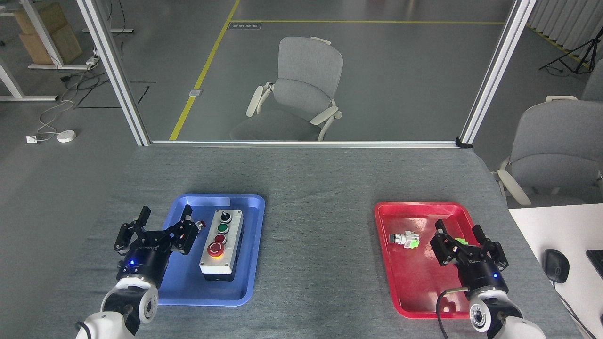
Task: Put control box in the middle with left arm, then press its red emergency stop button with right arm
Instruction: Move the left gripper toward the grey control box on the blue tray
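Note:
The control box [222, 246] lies lengthwise in the blue tray [245, 207], grey face up, with a black knob, a green button, a small dark-red button and the big red emergency stop button [215, 249] on its yellow ring at the near end. My left gripper [166, 219] stands open at the tray's left rim, just left of the box, with nothing between its fingers. A small red-tipped part [201, 224] shows by its right finger. My right gripper [459, 229] stands open over the red tray [414, 282]. The middle of the grey cloth [320, 245] lies between the trays.
A small white and green switch part [405, 239] lies in the red tray, with a green bit near my right gripper. A white desk with a mouse [556, 265] stands at the right. Grey chairs stand beyond the table's far edge and at the right.

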Tool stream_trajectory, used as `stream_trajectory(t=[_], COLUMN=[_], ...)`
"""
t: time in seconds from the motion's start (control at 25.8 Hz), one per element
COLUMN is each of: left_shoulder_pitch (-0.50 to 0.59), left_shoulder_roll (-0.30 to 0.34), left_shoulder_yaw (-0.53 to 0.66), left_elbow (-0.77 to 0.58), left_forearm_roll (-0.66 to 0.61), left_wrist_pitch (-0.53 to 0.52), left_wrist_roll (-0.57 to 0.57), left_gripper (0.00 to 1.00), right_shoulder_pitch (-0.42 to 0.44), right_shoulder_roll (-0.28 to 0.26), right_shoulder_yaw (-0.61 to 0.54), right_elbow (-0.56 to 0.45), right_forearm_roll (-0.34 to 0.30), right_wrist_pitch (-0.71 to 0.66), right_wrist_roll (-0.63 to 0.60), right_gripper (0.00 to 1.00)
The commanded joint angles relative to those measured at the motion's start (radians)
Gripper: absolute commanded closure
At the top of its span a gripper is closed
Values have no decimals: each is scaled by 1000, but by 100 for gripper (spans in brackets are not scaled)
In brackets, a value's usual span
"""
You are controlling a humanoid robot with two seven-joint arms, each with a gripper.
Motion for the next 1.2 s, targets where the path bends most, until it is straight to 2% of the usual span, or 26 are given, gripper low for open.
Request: stream_trajectory(t=[0.0,0.31,0.54,0.77,1.16], left_shoulder_pitch=[-7,-4,13,13,14], left_shoulder_roll=[3,9,79,78,56], left_shoulder_yaw=[1,1,-2,-7,-8], left_elbow=[5,23,23,19,11], left_forearm_roll=[-1,-6,-37,-130,-135], left_wrist_pitch=[1,-2,-9,-9,-30], left_wrist_roll=[0,-5,8,2,43], left_gripper=[2,2,2,2,1], right_shoulder_pitch=[-1,-1,-1,-1,-1], right_shoulder_roll=[1,1,-1,1,2], right_shoulder_yaw=[0,-1,-1,-1,-1], right_elbow=[0,0,0,0,0], right_forearm_roll=[0,0,0,0,0], right_wrist_pitch=[1,-1,1,1,1], right_wrist_roll=[0,0,0,0,0], right_gripper=[0,0,0,0,0])
